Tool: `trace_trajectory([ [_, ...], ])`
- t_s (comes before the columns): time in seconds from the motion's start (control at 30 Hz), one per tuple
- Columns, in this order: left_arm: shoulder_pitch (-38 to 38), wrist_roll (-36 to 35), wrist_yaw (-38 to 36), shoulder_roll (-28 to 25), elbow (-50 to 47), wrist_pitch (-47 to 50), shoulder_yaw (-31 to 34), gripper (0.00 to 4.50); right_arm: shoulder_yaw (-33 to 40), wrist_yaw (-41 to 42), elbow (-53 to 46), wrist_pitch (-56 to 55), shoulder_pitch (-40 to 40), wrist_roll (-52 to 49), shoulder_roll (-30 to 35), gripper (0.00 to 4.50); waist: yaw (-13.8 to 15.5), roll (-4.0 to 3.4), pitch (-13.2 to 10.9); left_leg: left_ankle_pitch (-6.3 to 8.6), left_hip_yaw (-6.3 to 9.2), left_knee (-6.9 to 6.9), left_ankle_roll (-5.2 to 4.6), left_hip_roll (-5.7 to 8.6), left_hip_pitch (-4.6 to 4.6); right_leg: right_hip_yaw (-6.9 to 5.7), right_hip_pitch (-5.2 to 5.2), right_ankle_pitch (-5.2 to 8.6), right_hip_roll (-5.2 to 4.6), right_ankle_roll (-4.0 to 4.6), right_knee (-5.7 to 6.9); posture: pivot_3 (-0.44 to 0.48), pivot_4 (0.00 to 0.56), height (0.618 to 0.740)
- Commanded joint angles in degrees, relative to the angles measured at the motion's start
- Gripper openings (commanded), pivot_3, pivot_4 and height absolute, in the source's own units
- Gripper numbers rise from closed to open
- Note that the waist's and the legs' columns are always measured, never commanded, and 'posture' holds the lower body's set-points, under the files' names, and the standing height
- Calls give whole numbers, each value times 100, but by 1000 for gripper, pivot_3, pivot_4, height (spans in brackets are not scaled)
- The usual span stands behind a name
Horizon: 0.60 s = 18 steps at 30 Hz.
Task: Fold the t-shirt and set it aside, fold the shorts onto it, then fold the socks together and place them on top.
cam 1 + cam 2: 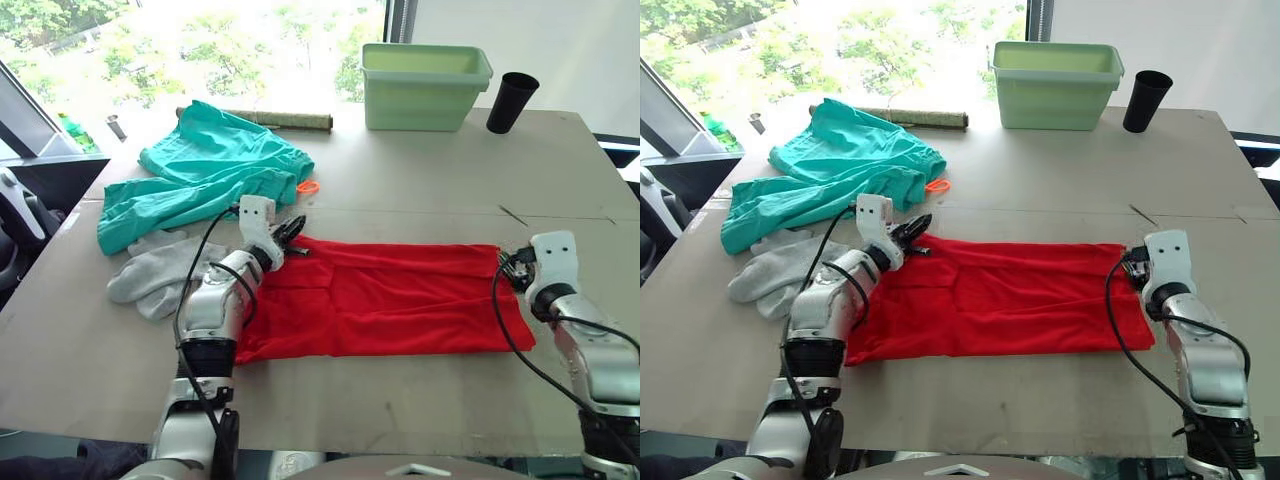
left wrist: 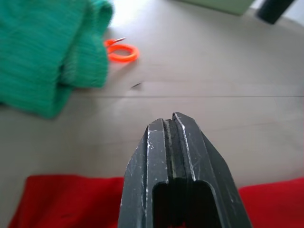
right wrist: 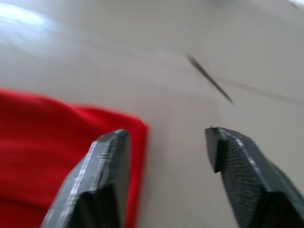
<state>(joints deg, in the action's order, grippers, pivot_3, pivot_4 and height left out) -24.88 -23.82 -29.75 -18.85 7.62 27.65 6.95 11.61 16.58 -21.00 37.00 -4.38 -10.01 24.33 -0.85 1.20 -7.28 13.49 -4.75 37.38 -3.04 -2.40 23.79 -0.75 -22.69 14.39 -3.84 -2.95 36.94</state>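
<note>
The red t-shirt (image 1: 385, 295) lies as a long strip. The left hand (image 1: 291, 232), pinched closed, and the part-open right hand (image 3: 166, 142) should each grab an end corner.

One red t-shirt (image 1: 390, 295). One pair of teal shorts (image 1: 205, 170). Two grey-white socks (image 1: 155, 268). One pale green plastic bin (image 1: 425, 85). One black cup (image 1: 511, 102). One rolled mat (image 1: 285, 121) at the worktop's far edge.

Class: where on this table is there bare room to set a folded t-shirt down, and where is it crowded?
Bare room: between the t-shirt and the green bin, and along the table's near edge. Crowded: the left side, where shorts and socks lie.
</note>
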Motion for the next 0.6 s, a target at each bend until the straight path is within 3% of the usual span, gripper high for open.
trace_trajectory([
  [0.03,-537,-267,-1552,-1087,-91,538,-240,1032,75,1573,-634,1093,-557,-1184,1193,4405,-2,-4,-18,0,-1,1,0,2,0,1,-1,0,1,1,0,0,150,740],
  [0.17,-1272,284,-3510,-2163,892,160,-1188,2917,-1015,3057,75,1551,-1434,-1346,2624,4500,5,-2,-23,0,2,1,-1,5,-6,-5,3,14,1,27,-8,0,150,740],
  [0.27,-1936,967,-4519,-2440,1991,-698,-1823,2917,-2022,3483,1234,1229,-2313,-697,2925,4500,27,6,-21,1,4,-4,-2,9,-4,-8,2,15,-2,29,-20,0,150,740],
  [0.4,-2646,2134,-5101,-2496,3428,-2065,-2665,2917,-3070,4019,2557,816,-3289,69,2860,4500,25,17,-37,3,-9,-2,-7,22,36,-4,-31,14,-7,27,-21,0,150,740],
  [0.53,-3235,3231,-4255,-2119,4670,-3012,-3214,2917,-3893,4322,3359,462,-3871,860,2702,4500,55,24,-29,2,-11,14,-7,24,98,-5,-81,-1,-3,1,-15,0,150,740],
  [0.57,-3312,3441,-4236,-2064,4887,-3207,-3338,2990,-4046,4368,3474,395,-3953,1043,2676,3954,58,26,-28,3,-13,15,-9,25,91,-6,-77,-1,-3,0,-14,0,150,740],
  [0.6,-3353,3536,-4319,-2005,5052,-3309,-3389,2990,-4167,4433,3536,345,-3999,1191,2675,3716,60,25,-21,3,-14,14,-10,25,92,-7,-76,-1,-2,-1,-14,0,150,740],
])
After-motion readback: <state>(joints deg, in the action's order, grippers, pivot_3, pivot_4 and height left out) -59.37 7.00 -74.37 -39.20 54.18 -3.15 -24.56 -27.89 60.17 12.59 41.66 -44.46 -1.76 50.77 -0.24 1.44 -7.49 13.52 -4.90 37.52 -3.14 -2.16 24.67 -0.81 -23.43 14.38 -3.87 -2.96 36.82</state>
